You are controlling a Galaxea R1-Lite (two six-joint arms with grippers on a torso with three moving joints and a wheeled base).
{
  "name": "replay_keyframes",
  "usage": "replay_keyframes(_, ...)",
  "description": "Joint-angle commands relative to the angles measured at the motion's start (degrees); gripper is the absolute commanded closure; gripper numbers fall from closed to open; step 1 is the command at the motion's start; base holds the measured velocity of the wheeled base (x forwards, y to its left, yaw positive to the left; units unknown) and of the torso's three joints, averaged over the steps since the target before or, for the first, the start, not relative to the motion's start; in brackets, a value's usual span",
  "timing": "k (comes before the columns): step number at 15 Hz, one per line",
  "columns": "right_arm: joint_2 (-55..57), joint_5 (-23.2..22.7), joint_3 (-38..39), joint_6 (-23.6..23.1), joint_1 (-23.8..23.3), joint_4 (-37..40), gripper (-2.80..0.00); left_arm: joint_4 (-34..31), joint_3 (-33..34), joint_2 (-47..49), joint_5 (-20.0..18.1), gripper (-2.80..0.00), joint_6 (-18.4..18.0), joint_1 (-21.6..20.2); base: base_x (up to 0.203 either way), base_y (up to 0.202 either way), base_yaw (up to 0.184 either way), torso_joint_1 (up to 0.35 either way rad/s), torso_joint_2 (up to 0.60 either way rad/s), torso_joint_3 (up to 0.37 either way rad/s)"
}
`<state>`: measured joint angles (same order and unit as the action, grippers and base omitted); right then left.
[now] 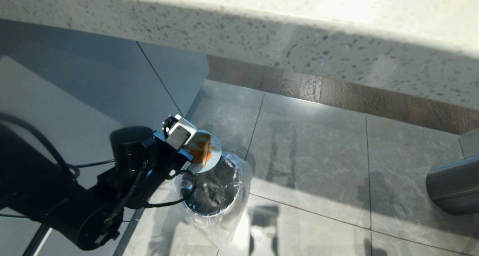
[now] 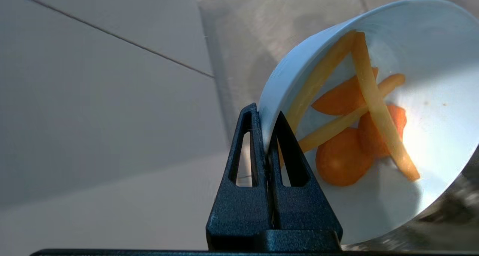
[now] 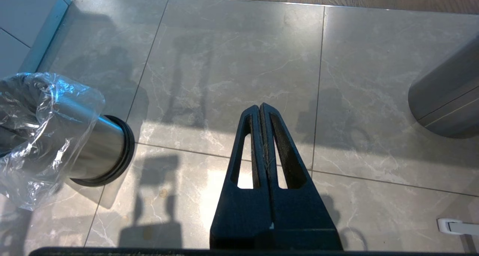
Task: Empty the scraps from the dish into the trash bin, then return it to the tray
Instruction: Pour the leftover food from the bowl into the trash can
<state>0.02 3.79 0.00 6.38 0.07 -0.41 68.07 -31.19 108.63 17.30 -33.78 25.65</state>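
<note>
My left gripper [image 2: 267, 115] is shut on the rim of the dish [image 2: 430, 54], a small pale blue-white bowl. The bowl is held roughly upright. Its scraps [image 2: 346, 157], orange carrot slices and pale yellow sticks, still lie inside. In the head view the dish [image 1: 214, 159] hangs at the far rim of the trash bin [image 1: 224, 207], a shiny metal cylinder lined with a crinkly clear bag, with the left gripper [image 1: 188, 151] beside it. The trash bin [image 3: 93, 147] also shows in the right wrist view. My right gripper [image 3: 261, 107] is shut and empty above the floor. The tray is out of view.
Grey floor tiles [image 1: 310, 155] surround the bin. A grey cabinet front [image 1: 93, 84] stands behind my left arm, under a speckled stone counter [image 1: 299, 27]. A dark brushed-steel cylinder [image 1: 452, 185] stands at the right. A wooden strip [image 1: 336, 91] runs along the counter's base.
</note>
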Motion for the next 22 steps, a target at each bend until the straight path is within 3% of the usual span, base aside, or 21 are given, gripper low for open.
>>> replay_keyframes(1,-0.02,-0.01,0.0,0.04,0.01,-0.02,0.0,0.48,1.12,-0.78,0.1,0.0,-4.99,-0.42,0.0,0.0,0.0,0.0,0.0,0.0)
replay_keyframes(9,-0.02,-0.01,0.0,0.04,0.01,-0.02,0.0,-0.55,0.9,0.25,0.18,0.0,-27.75,-0.49,0.0,0.0,0.0,0.0,0.0,0.0)
replay_keyframes(13,-0.02,-0.01,0.0,0.04,0.01,-0.02,0.0,-7.52,-2.35,-0.45,0.22,0.0,-37.31,-0.29,0.0,0.0,0.0,0.0,0.0,0.0)
replay_keyframes(17,-0.02,-0.01,0.0,0.04,0.01,-0.02,0.0,-9.42,-5.03,-3.47,3.74,0.0,-41.17,2.24,0.0,0.0,0.0,0.0,0.0,0.0)
replay_keyframes(22,0.04,-0.01,0.0,0.04,0.01,-0.02,0.0,-8.64,-4.08,-8.38,4.45,0.0,-40.96,5.91,0.0,0.0,0.0,0.0,0.0,0.0)
